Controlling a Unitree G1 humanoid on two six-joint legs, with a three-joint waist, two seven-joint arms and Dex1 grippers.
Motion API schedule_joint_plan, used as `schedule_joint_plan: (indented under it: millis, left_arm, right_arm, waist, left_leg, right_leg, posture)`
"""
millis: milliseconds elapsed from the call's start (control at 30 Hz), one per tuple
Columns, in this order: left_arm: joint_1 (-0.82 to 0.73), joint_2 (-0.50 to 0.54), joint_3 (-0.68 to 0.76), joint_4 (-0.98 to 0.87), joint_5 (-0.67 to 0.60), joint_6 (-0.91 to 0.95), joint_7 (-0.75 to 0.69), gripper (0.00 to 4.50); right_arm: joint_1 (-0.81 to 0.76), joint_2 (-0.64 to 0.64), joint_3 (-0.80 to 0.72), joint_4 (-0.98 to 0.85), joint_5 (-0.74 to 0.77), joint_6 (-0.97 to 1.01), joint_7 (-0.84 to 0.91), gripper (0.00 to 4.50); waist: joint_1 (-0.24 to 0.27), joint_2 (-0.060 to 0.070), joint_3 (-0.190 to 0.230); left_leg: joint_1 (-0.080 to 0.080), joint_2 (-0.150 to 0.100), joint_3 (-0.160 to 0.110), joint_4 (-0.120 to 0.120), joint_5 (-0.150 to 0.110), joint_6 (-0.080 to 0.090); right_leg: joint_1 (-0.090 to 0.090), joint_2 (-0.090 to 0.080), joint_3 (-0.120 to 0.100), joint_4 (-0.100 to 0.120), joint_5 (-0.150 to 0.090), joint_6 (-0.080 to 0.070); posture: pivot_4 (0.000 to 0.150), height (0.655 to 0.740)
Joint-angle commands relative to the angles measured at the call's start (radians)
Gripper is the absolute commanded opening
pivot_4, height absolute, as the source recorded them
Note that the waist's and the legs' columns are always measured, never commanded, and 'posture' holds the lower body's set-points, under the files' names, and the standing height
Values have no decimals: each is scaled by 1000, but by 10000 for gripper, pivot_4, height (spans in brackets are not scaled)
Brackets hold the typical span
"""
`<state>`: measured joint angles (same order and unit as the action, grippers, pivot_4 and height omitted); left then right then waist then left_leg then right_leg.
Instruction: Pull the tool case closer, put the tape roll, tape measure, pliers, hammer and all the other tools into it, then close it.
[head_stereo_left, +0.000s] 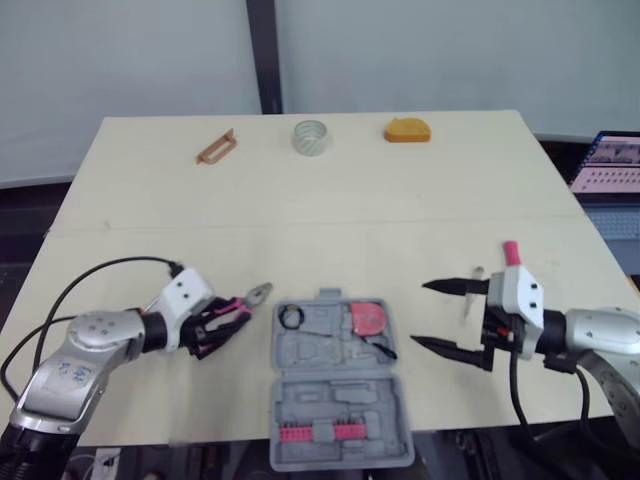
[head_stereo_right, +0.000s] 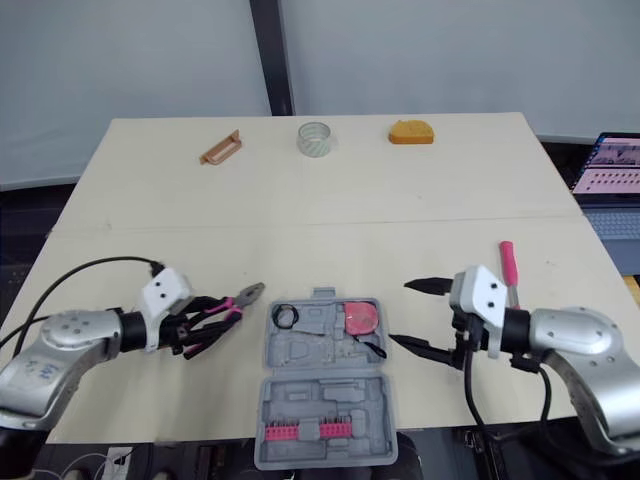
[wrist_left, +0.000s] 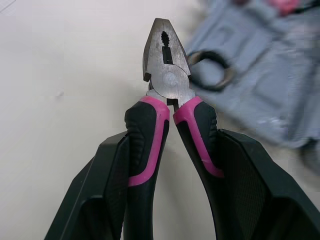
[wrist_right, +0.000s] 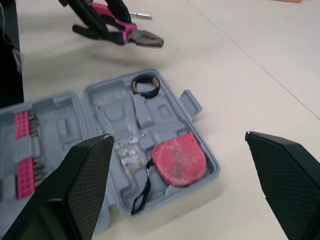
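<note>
Pink-handled pliers (wrist_left: 167, 75) sat clamped in my left gripper (head_stereo_left: 218, 322), nose toward the open case (head_stereo_left: 335, 395) near the front of the table (head_stereo_left: 300, 220). I saw a red tape measure (head_stereo_left: 369, 318) and black ring (head_stereo_left: 291, 317) lying inside. My right gripper (head_stereo_left: 420, 314) hung spread apart, just right of the case.

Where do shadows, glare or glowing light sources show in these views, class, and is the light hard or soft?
Right wrist view: the pliers, held in the left gripper, throw a faint, soft-edged shadow on the table, suggesting diffuse light. Left eye view: the table is evenly lit, with no glare patch; a laptop screen glows at the right edge.
</note>
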<state>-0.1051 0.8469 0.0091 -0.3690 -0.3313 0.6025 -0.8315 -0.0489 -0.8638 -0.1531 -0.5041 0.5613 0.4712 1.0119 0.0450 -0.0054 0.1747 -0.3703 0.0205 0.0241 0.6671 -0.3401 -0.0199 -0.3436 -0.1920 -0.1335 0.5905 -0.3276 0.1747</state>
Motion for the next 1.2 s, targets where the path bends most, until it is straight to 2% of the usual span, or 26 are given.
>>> schedule_joint_plan:
  millis: [33, 167, 300, 500, 867, 1200]
  left_arm:
    - [-78, 27, -38, -76, -32, 8, -76, 22709]
    - [-192, 33, -107, -97, -48, 42, -144, 22709]
    - [-307, -2, -191, -90, -50, 66, -186, 22709]
    - [-384, -15, -290, -49, -8, 39, -250, 22709]
    - [-463, -69, -362, 38, 16, -1, -332, 22709]
    - [-491, -86, -368, 69, 36, -8, -356, 22709]
  right_arm:
    - [-56, -14, 52, -86, 1, 96, -69, 45000]
    - [-147, -31, 153, -138, -33, 203, -121, 45000]
    - [-216, -21, 246, -162, -40, 292, -156, 45000]
    - [-333, -5, 357, -152, -47, 386, -167, 45000]
    - [-446, 51, 490, -120, -139, 339, -137, 45000]
    - [-467, 79, 545, -97, -185, 308, -103, 45000]
  waist:
    - [-1, 0, 0]
    - [-7, 0, 0]
    - [-12, 0, 1]
    - [-22, -1, 1]
    - [-21, -1, 1]
    - [-21, -1, 1]
  left_leg:
    - [0, 0, 0, 0, 0, 0]
    - [-1, 0, 0, 1, 0, 0]
    - [-1, 0, 0, 1, 0, 0]
    - [-2, 0, 0, 1, 0, 0]
    - [-3, 0, 0, 2, 0, 0]
    - [-4, 0, 0, 3, 0, 0]
  right_leg:
    - [0, 0, 0, 0, 0, 0]
    - [-1, 0, 0, 1, 0, 0]
    - [-1, 0, 0, 1, 0, 0]
    - [-2, 1, 0, 1, 0, 0]
    - [-3, 1, 0, 2, 0, 0]
    - [-4, 1, 0, 2, 0, 0]
  posture:
    - [1500, 7400]
    - [1500, 7400]
    - [1500, 7400]
    - [1500, 7400]
    - [1500, 7400]
    - [1500, 7400]
